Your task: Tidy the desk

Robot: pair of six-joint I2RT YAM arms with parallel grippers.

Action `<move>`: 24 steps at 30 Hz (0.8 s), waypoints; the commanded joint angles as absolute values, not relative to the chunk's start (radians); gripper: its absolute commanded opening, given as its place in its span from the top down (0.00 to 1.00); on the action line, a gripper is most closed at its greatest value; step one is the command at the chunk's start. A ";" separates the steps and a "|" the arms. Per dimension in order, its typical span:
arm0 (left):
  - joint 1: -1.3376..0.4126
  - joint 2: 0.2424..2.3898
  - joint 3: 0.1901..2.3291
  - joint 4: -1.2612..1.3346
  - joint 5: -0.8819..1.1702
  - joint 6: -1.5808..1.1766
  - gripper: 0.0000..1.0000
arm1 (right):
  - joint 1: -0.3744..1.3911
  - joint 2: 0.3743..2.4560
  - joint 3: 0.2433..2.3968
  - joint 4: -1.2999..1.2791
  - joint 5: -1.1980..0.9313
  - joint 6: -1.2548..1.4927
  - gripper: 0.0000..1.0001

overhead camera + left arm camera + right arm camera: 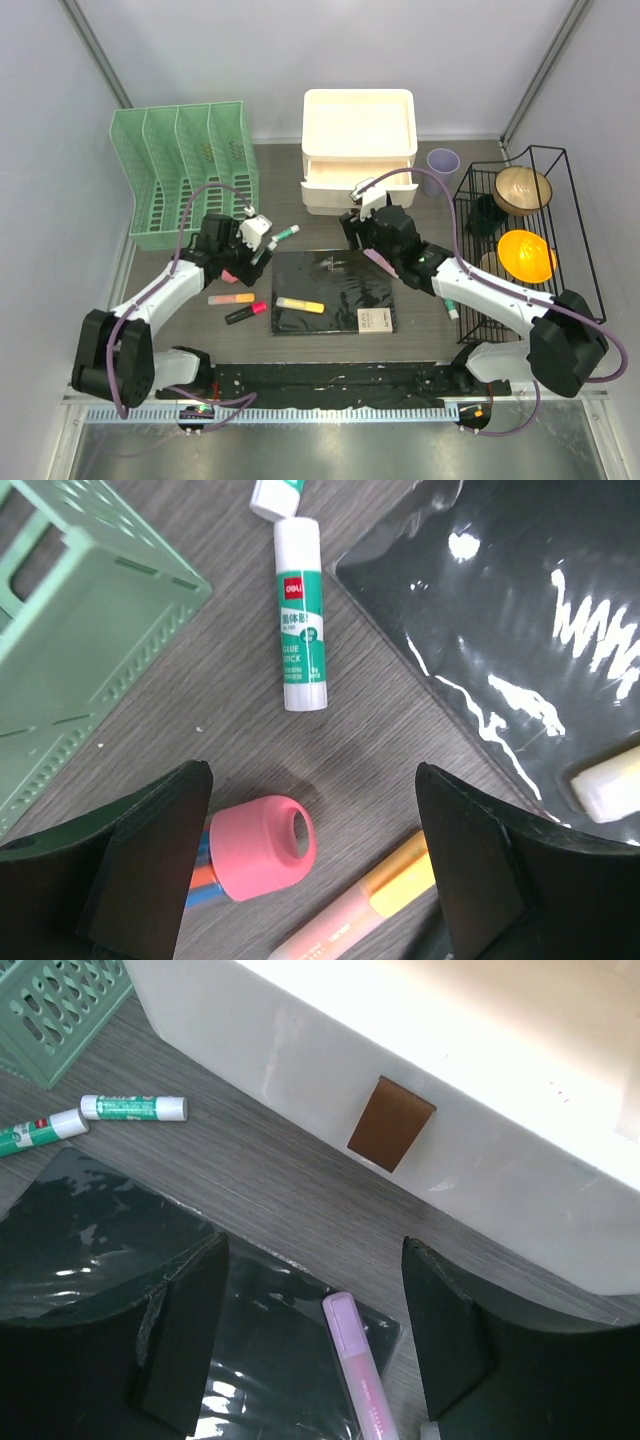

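The desk [315,228] carries scattered stationery round a black notebook [335,290]. My left gripper [310,860] [240,262] hangs open over a pink-capped, blue-and-orange object [262,847] and an orange highlighter [370,900]; both lie on the wood between its fingers, untouched. A green-and-white glue stick [300,615] lies just ahead of it. My right gripper [315,1340] [360,238] is open above a purple highlighter [355,1370], which rests on the notebook's corner [270,1360] in front of the white drawer unit [420,1120].
A green file organizer [185,170] stands back left, the white drawer unit [358,150] back centre, and a purple cup [443,162] beside it. A black wire rack [570,230] at the right holds a wooden bowl [522,190] and an orange bowl [526,254]. A yellow highlighter [300,305] lies on the notebook.
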State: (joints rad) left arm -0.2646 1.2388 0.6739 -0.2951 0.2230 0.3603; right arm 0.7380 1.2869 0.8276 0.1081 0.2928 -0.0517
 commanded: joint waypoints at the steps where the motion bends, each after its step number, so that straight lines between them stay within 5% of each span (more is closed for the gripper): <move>1: -0.267 1.298 0.709 -0.239 0.195 0.403 0.13 | 0.742 1.253 0.815 0.140 0.282 -0.069 0.26; 16: -0.279 1.515 0.807 -0.143 0.229 0.428 0.25 | 0.742 1.244 0.804 0.143 0.275 -0.100 0.26; 24: -0.285 1.624 0.853 -0.132 0.241 0.434 0.52 | 0.741 1.235 0.795 0.150 0.275 -0.109 0.27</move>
State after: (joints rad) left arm -0.2813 1.5986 0.8162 -0.1745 0.2153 0.4202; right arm 0.7380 1.2781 0.7998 0.1043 0.2752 -0.0959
